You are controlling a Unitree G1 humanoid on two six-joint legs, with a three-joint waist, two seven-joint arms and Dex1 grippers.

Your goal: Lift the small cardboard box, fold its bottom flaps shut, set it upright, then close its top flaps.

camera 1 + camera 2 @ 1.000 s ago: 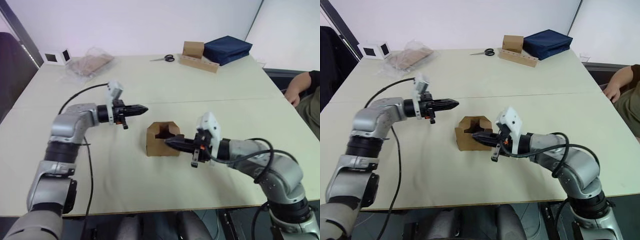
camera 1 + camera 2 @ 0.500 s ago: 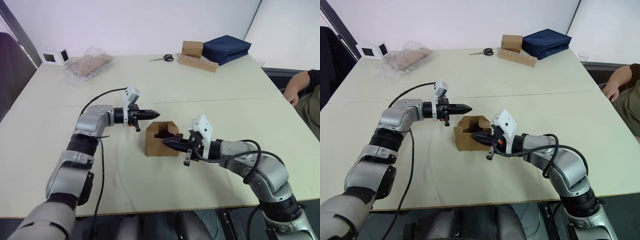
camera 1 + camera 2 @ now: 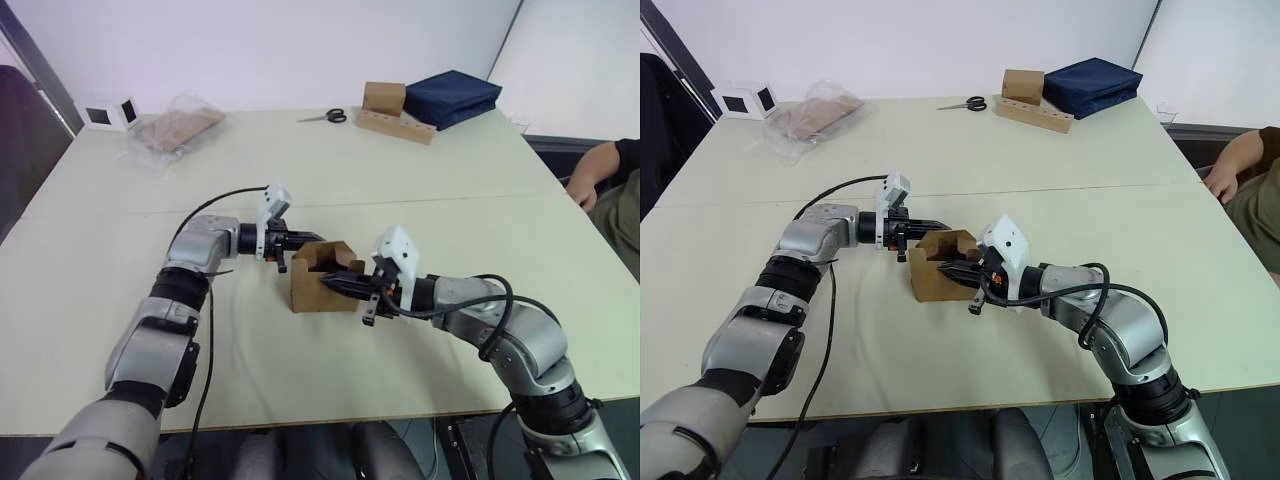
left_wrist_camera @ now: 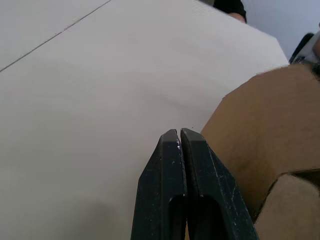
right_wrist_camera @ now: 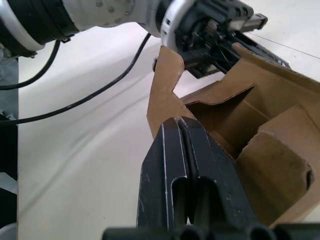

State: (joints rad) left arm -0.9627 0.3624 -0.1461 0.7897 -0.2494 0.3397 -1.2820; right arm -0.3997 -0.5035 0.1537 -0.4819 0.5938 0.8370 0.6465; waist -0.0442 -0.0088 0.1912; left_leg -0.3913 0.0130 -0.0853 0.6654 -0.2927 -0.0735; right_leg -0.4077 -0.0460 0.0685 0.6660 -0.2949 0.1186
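One small cardboard box (image 3: 322, 280) is sitting on the table (image 3: 420, 180), top flaps open. I'm reaching in with both grippers, fingers pressed together, holding nothing: left gripper (image 3: 305, 240) at the box's far-left edge, right gripper (image 3: 328, 282) at its right side.

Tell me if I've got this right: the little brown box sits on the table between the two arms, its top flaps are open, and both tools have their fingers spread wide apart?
One thing is off: the fingers are not spread. The left wrist view shows the left tool with its fingers pressed together, and the right wrist view shows the same for the right tool. The rest holds: the small cardboard box sits on the table between the arms, top flaps open.
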